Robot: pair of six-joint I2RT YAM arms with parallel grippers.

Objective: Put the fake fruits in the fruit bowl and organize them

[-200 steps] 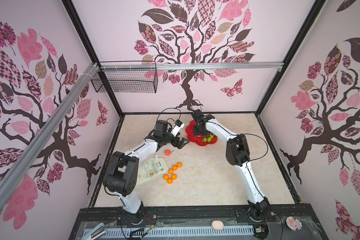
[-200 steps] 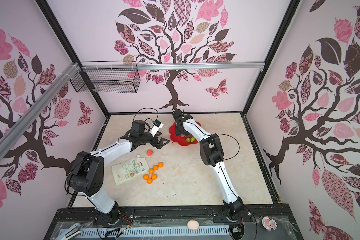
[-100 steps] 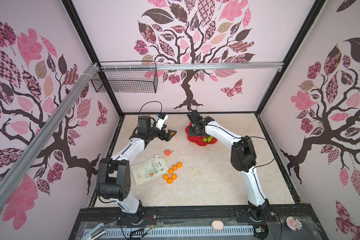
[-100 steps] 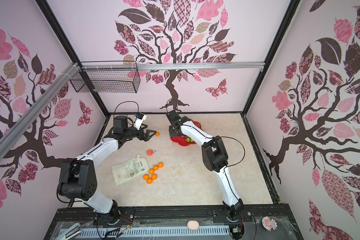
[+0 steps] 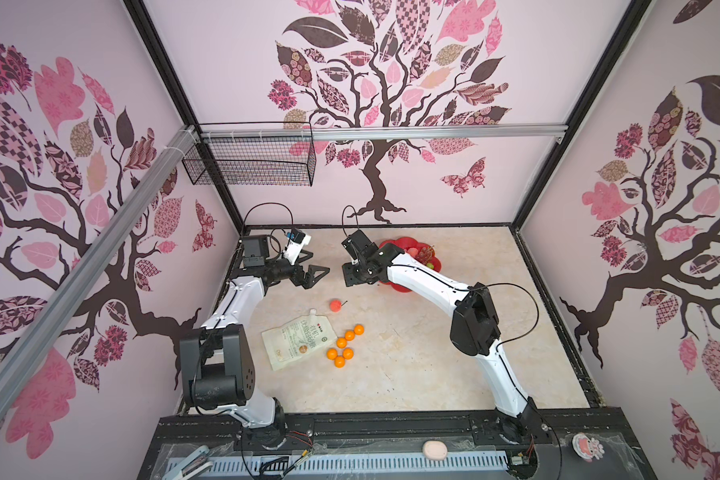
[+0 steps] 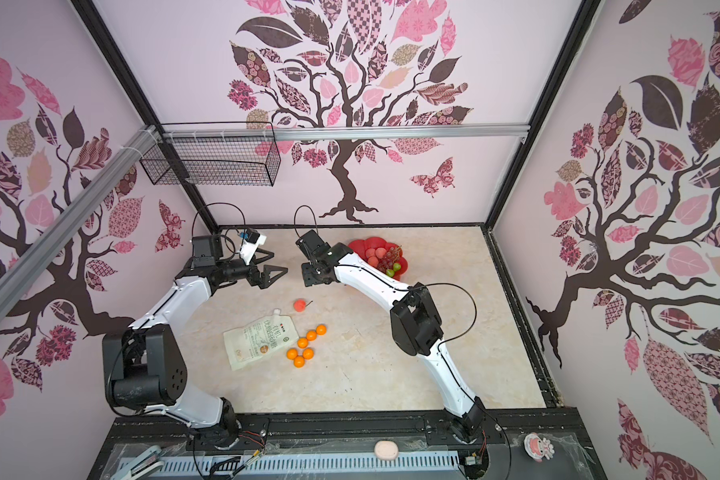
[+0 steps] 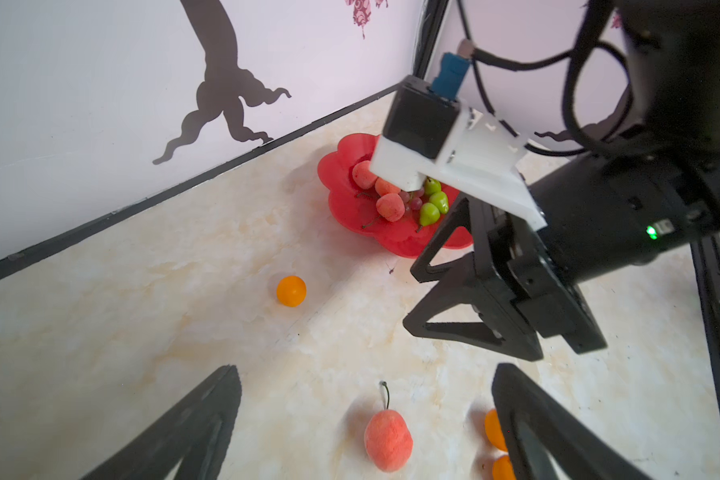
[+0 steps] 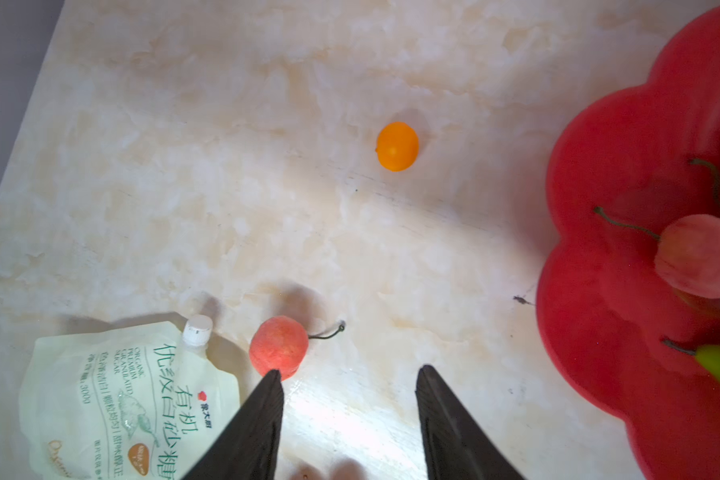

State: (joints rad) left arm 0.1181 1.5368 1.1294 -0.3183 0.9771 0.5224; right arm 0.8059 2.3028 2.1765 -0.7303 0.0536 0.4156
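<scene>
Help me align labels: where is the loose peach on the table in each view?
Top view: peach beside the pouch spout.
Top view: peach, same spot.
Left wrist: peach between the left gripper fingers.
Right wrist: peach beside the pouch cap.
Shared landmark: the fruit bowl.

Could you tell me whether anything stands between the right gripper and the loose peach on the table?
Nothing visible does. In the right wrist view the peach sits close by one finger of the part-open right gripper; the pouch lies beside the peach, not between.
</scene>
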